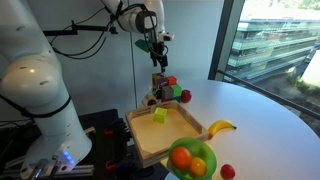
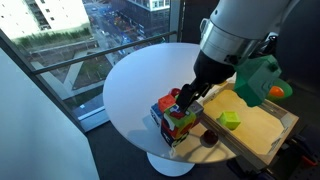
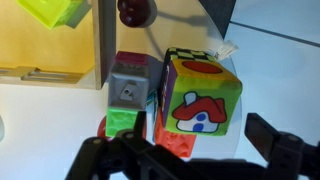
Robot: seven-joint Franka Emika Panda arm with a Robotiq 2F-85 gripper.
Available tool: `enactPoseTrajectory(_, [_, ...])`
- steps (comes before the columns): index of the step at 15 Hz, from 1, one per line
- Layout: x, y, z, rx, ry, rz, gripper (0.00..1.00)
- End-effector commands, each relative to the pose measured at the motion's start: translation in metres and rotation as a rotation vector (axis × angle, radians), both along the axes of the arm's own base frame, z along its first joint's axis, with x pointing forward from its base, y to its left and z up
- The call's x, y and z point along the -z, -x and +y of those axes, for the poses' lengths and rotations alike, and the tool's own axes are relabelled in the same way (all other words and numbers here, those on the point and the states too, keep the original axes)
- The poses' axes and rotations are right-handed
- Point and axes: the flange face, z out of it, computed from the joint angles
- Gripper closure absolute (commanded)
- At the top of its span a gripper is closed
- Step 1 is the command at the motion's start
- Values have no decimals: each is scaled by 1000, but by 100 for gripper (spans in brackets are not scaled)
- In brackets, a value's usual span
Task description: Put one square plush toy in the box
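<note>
Gripper [image 3: 188, 150] spread wide over square plush toy [image 3: 200, 98], just outside box [image 3: 98, 40] rim.

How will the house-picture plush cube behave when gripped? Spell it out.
Probably soft: the house-picture plush cube has puffy, rounded edges, so it should squash when squeezed. Likely light, being stuffed fabric. Flat faces suggest no rolling, but a push may shove the grey-faced cube close beside it.

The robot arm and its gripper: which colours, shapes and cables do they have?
The arm is glossy white, with thick rounded segments; a blue light glows near its base. Thin black cables run along its upper part. The gripper is black; a teal part sits beside the wrist.
</note>
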Motion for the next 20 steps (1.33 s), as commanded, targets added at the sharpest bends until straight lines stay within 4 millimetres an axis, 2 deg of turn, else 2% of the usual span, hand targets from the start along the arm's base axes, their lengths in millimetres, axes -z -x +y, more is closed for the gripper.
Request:
enactPoseTrajectory(1, [10, -17, 10, 22, -14, -13, 0])
enactPoseTrajectory(10, [52, -31, 24, 19, -42, 29, 0])
enactPoseTrajectory(11, [55, -31, 24, 20, -42, 36, 7])
enactPoseTrajectory(12, [58, -32, 24, 18, -40, 43, 26])
enactPoseTrajectory(15, [55, -35, 24, 28, -41, 42, 49])
enactPoseTrajectory(16, [53, -36, 23, 32, -42, 41, 51])
enactPoseTrajectory(20, [38, -36, 19, 56, -53, 38, 74])
